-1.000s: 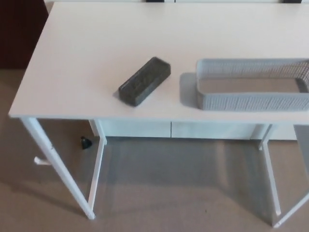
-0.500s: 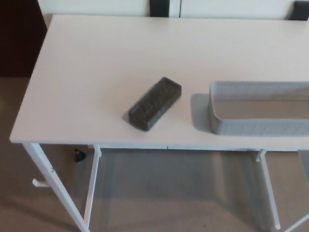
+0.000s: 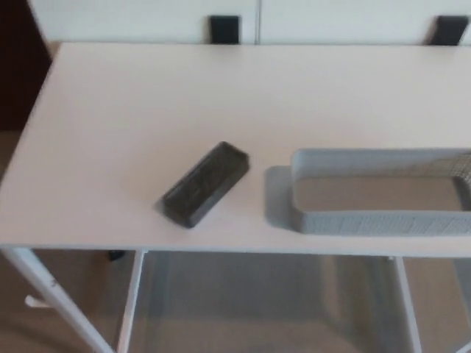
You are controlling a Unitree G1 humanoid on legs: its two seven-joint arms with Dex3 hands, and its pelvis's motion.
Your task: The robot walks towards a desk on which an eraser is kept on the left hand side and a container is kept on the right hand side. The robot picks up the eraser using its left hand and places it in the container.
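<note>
White surface point(image 3: 110, 132) now fills more of the view as the camera nears, eraser point(image 3: 205, 184) beside container point(image 3: 375, 220) untouched, neither hand visible.

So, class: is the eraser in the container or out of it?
Out. The eraser lies on the desk, left of the empty container.

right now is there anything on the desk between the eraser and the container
No. In the head view, only bare white desk and the container's shadow lie between the eraser and the grey mesh container. They sit apart, not touching.
</note>
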